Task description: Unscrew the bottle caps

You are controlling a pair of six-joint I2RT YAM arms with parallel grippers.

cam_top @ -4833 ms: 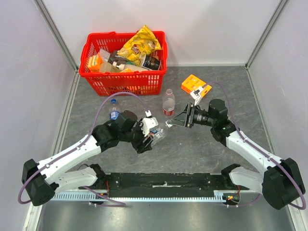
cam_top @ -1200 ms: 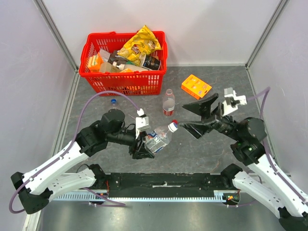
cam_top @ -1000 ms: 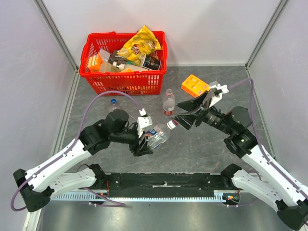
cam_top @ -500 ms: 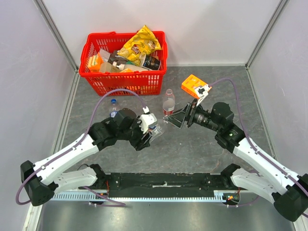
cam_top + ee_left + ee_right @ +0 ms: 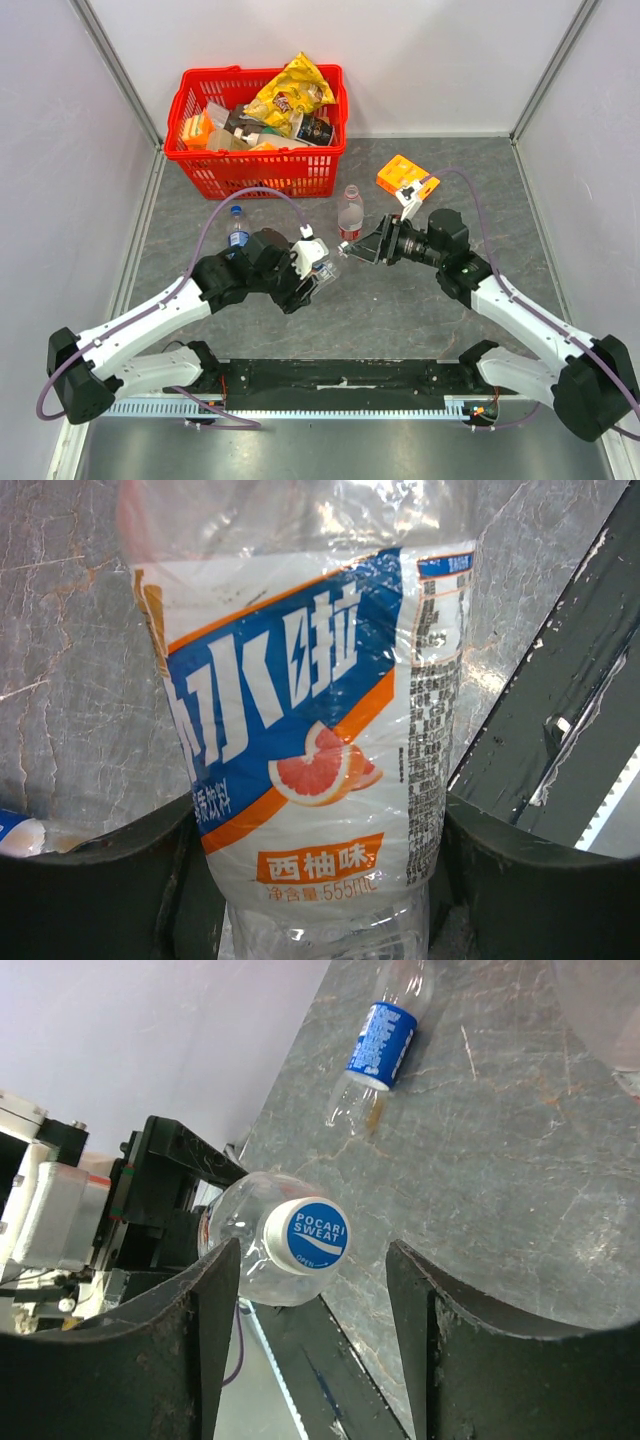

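Since a second ago, we have swung the right claw [image 5: 313,1244] in to face the neck of the clear plastic bottle with the blue, orange and white label [image 5: 310,730].
We hold that bottle across its label in the left claw [image 5: 315,880], clamped tight, neck pointing at the right claw. Its round white-sided cap with a blue top [image 5: 316,1232] sits between the right claw's fingers, which stand apart, a gap on either side. On the grey marbled table [image 5: 400,310], a blue-labelled clear bottle [image 5: 237,232] lies on its side and a red-labelled clear bottle [image 5: 349,215] stands upright.
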